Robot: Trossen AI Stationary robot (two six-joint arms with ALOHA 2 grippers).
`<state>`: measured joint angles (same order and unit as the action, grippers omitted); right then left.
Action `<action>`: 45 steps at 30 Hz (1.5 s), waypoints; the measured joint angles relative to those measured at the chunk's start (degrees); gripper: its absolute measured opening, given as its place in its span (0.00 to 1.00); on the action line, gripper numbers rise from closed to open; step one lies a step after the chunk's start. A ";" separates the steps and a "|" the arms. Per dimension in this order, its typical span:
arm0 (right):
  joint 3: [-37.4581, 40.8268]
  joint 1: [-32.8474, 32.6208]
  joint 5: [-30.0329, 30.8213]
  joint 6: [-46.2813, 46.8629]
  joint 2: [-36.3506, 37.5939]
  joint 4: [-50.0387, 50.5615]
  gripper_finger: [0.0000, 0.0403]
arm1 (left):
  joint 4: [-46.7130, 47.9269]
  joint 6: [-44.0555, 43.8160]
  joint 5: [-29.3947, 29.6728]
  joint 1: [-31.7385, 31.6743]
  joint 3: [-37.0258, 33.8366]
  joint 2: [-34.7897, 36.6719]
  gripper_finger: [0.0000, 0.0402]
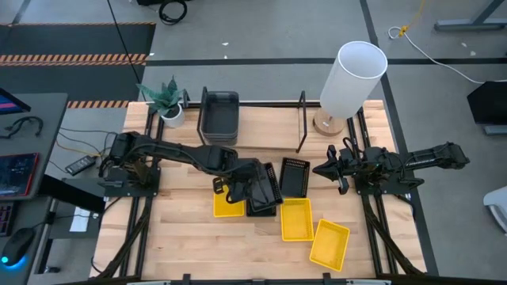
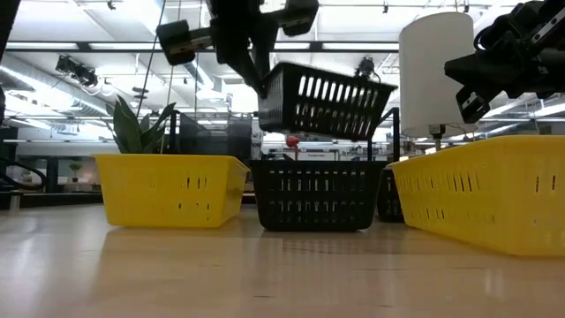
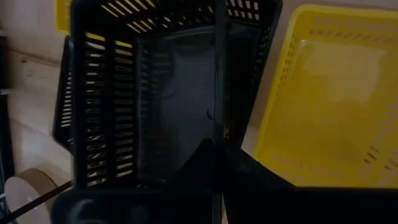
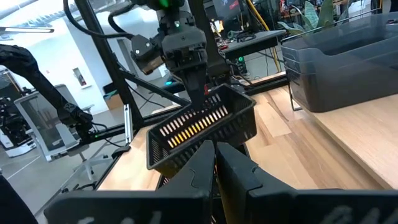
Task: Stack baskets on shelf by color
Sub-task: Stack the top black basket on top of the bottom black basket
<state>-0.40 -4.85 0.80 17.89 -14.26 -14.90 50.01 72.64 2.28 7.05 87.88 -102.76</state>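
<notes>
On the shelf at the back of the desk, the high view shows the dark grey baskets nested in one stack, so that colour looks finished. The left end effector is at mid-desk, clamped on the rim of a black basket above another black basket; a third black basket lies just beside them. Three yellow baskets lie loose on the desk, none on the shelf. The right end effector waits near the lamp, its fingers together.

From the low view, the held black basket hangs tilted, clear above the black one on the desk.

In the left wrist view, that basket fills the left and middle of the frame over a black one, with a yellow one to the right.

The right wrist view shows the lifted basket in the left end effector, with the grey stack beyond.

I judge about a third is done: black and yellow remain.
</notes>
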 joint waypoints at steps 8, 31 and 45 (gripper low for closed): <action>0.00 -0.01 -0.01 0.00 0.00 -0.01 0.06 | -2.47 0.59 0.23 0.35 -3.64 0.00 0.03; 0.00 -0.01 0.00 0.00 0.00 -0.02 0.06 | -7.04 3.48 -0.07 1.38 -6.93 -0.02 0.03; 0.00 0.00 0.00 0.00 0.00 0.00 0.06 | -11.67 3.87 -0.21 2.41 -12.34 -0.02 0.03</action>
<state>-0.40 -4.85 0.80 17.89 -14.26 -14.90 38.34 76.52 2.07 9.46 75.53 -102.78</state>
